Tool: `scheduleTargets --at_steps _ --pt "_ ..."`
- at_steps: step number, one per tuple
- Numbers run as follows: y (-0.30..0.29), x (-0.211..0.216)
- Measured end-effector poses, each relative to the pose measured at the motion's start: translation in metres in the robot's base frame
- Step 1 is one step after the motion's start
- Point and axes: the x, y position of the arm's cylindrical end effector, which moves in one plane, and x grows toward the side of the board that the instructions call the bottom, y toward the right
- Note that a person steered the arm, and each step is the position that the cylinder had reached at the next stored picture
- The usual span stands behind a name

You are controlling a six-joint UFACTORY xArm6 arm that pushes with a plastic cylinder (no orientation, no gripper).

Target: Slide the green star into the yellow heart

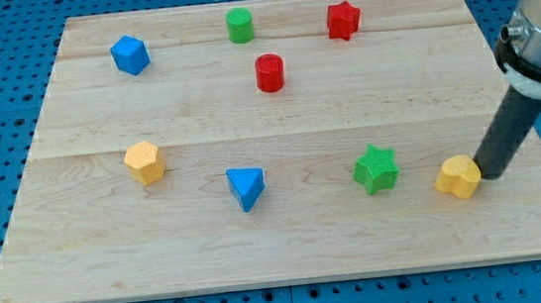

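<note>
- Nearest row, lower right of the frame: yellow heart (458, 176), with my tip (486, 173) just beside its right side, possibly touching; cannot tell.
- No fingers on this rig, so nothing is held; only the rod.
- Green star (377, 168) sits just left of the heart, near but apart.
- Judgement: star looks light, rigid, smooth-sliding on the wooden worktop (290, 254); likely to spin if pushed off-centre. Push its left side, centred, toward the heart.
- Same row, leftward: blue triangle (246, 187), orange hexagon (144, 163).
- Mid frame: red cylinder (270, 73).
- Far row: blue block (130, 55), green cylinder (239, 25), red star (343, 20).
</note>
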Motion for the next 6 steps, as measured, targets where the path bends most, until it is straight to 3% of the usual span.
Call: scheduleTargets --at_steps 1,2,3,5,6 --pt "-0.023 -0.05" --pt "-0.123 -0.053" --pt "-0.16 -0.033" --pt "-0.062 -0.007" --pt "-0.124 -0.037"
